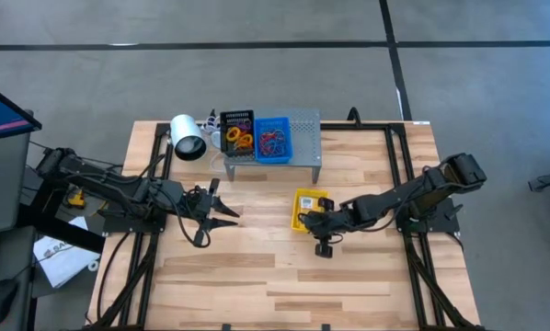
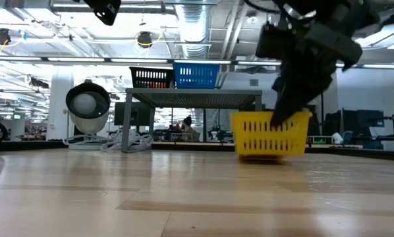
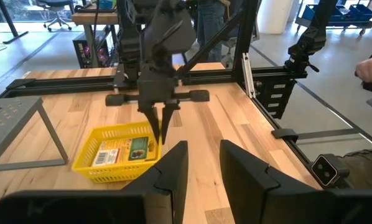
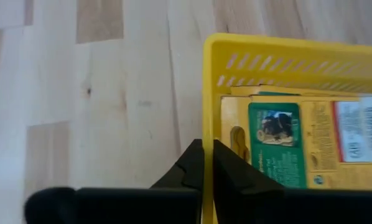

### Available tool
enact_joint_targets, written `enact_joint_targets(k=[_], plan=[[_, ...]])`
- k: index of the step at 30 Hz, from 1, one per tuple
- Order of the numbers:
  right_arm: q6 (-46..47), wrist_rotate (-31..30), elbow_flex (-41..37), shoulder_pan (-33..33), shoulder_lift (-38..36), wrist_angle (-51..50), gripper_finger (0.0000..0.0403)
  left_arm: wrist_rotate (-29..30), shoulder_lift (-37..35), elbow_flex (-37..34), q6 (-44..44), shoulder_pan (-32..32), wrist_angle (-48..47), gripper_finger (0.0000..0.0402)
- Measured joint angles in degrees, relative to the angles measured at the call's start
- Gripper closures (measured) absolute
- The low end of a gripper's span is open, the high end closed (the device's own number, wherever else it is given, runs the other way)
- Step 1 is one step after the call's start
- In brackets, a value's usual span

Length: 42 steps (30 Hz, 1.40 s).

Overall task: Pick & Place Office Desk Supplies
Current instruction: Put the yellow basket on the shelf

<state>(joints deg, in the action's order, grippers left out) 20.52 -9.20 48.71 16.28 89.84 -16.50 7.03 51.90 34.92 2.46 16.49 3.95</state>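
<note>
Wooden table [image 1: 257,267], my work surface. Item one: my right jaws [image 4: 208,163], clenched on the wall of a yellow basket [image 1: 309,210], one finger inside, one outside. Item two: a crayon box [image 4: 298,144] lying flat in that basket, just beyond the jaws. Item three: my left jaws [image 1: 227,211], part open, holding nothing, well apart from the basket. Farther off: a grey shelf [image 1: 304,138] carrying a black basket [image 1: 237,134] and a blue basket [image 1: 273,138] of rubber bands [image 1: 272,141].

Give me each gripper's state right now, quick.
Left gripper: open, holding nothing, hovering over the table left of centre.
Right gripper: shut on the yellow basket's wall; a crayon box lies inside.
</note>
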Motion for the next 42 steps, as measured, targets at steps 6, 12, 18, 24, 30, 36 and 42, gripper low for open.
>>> enact_joint_targets(k=[6, 12, 18, 24, 30, 36, 42], plan=[[-1.78, -3.47, 7.34, 2.24, 0.00, -10.00, 0.0399, 0.00, 0.00, 0.00, 0.00, 0.00, 0.00, 0.0314], [-1.91, -7.81, 12.43, 4.55, 0.04, -17.78, 0.0400, 0.00, 0.00, 0.00, 0.00, 0.00, -0.04, 0.0314], [-0.52, -12.19, 15.97, 6.76, 0.04, -24.15, 0.0401, 0.00, 0.00, 0.00, 0.00, 0.00, -0.04, 0.0314], [0.51, -16.92, 19.35, 8.56, 0.07, -30.04, 0.0401, 0.00, 0.00, 0.00, 1.23, 0.00, -0.07, 0.0314], [0.49, -21.11, 24.19, 9.21, 0.07, -37.70, 0.0401, -0.02, 0.00, 0.00, 1.29, 0.00, -0.07, 0.0314], [-1.37, -26.40, 29.30, 9.14, 0.09, -45.91, 0.0402, -0.02, 0.00, 0.00, 1.32, 0.00, -0.07, 0.0314], [-6.53, -30.03, 31.69, 6.99, 0.09, -49.12, 0.0402, 0.00, 0.00, 0.00, 1.49, -0.01, -0.07, 0.0314]])
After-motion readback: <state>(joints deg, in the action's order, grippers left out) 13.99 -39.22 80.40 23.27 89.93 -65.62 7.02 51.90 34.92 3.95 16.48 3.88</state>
